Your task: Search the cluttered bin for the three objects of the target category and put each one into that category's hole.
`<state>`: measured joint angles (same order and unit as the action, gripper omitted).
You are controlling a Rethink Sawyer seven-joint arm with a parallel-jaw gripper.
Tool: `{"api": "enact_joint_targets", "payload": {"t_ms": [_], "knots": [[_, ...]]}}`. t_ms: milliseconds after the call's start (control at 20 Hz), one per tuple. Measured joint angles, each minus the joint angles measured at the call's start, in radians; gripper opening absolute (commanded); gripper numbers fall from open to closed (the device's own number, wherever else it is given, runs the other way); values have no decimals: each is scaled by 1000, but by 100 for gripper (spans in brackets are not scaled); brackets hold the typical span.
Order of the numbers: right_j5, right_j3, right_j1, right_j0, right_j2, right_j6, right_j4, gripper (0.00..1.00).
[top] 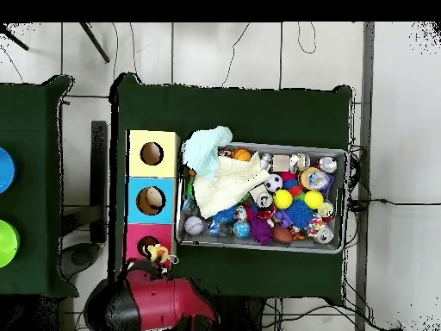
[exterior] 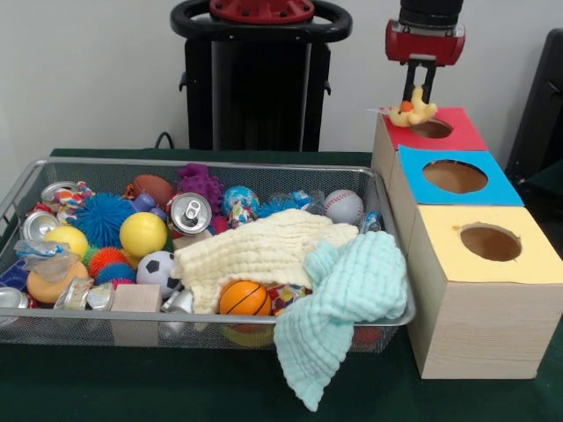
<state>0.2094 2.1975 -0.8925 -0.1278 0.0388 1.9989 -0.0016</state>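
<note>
My gripper (exterior: pixel 423 97) hangs at the far right, just above the red card top of the farthest wooden box. It is shut on the yellow duck (exterior: pixel 412 113), which hangs at the near-left edge of the round red-rimmed hole (exterior: pixel 432 128). In the overhead view the duck (top: pixel 158 253) sits beside that hole (top: pixel 147 246), with the gripper (top: pixel 161 260) over it. The silver wire-mesh basket (exterior: pixel 220 163) lies to the left, full of clutter; it also shows in the overhead view (top: pixel 341 157). The teddy bear and the striped toy are hidden.
A cream cloth (exterior: pixel 264 251) and a mint cloth (exterior: pixel 352 299) cover the basket's right half; the mint one hangs over the front rim. Balls, cans and an orange basketball (exterior: pixel 244 299) fill the rest. Blue-rimmed (exterior: pixel 455 176) and yellow-rimmed (exterior: pixel 490 242) holes lie nearer the camera.
</note>
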Motion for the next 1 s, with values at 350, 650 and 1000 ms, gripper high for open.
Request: {"api": "enact_joint_targets", "payload": {"t_ms": [350, 650, 1000], "knots": [[-34, 0, 24, -45, 15, 0, 51, 0], [-35, 0, 26, -75, 39, 0, 100, 0], [-35, 0, 30, -99, 41, 0, 159, 0]]}}
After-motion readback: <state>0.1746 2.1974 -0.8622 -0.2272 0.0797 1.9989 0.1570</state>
